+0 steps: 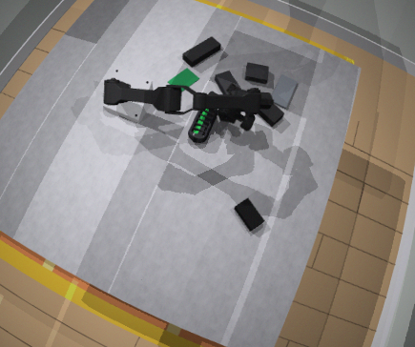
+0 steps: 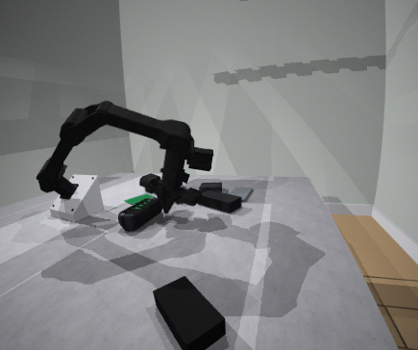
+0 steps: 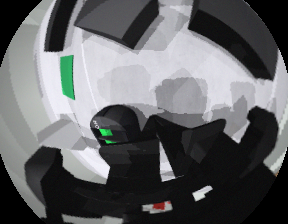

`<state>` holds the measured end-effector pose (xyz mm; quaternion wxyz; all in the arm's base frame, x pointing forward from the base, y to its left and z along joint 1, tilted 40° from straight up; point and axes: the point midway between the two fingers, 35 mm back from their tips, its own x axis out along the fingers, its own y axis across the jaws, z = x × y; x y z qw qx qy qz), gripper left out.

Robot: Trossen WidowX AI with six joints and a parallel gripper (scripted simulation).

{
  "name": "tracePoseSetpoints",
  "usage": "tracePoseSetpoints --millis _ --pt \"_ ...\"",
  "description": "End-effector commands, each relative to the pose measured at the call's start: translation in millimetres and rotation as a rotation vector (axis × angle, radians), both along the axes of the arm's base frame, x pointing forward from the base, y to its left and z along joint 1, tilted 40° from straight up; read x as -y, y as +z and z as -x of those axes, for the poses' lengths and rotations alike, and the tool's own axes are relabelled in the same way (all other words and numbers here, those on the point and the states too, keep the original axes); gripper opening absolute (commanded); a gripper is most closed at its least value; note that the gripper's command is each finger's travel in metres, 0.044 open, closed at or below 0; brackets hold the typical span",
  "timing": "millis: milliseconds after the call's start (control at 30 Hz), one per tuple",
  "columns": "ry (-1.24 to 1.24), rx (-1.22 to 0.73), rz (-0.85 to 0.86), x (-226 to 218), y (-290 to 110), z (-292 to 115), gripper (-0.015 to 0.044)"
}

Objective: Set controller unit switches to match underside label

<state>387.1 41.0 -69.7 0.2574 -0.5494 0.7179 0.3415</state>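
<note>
While the arm bends down over the cluster of parts, its tool (image 2: 168,208) stands pinched fully together with nothing between the fingers, its tip down at the far end of the controller unit (image 2: 139,213). That unit sits on its base on the counter (image 2: 283,269), just in front of the green card (image 1: 183,77) and near the arm's white pedestal (image 2: 83,204), its row of switches (image 1: 201,122) showing mostly green. From where I stand I can't tell whether the tip is touching the casing. I judge it is either prodding a switch or nudging the unit's end to tip it, since the underside label remains hidden. Next, the unit needs rolling over so the label can be read. A black block (image 2: 189,312) lies well apart from the unit.
</note>
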Motion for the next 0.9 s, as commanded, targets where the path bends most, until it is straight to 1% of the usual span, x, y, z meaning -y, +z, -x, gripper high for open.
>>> tracePoseSetpoints --millis 0,867 --pt "0.005 -0.009 0.004 2.4 -2.5 1.9 0.0" --pt "0.005 -0.01 0.004 2.6 -2.8 11.8 0.0"
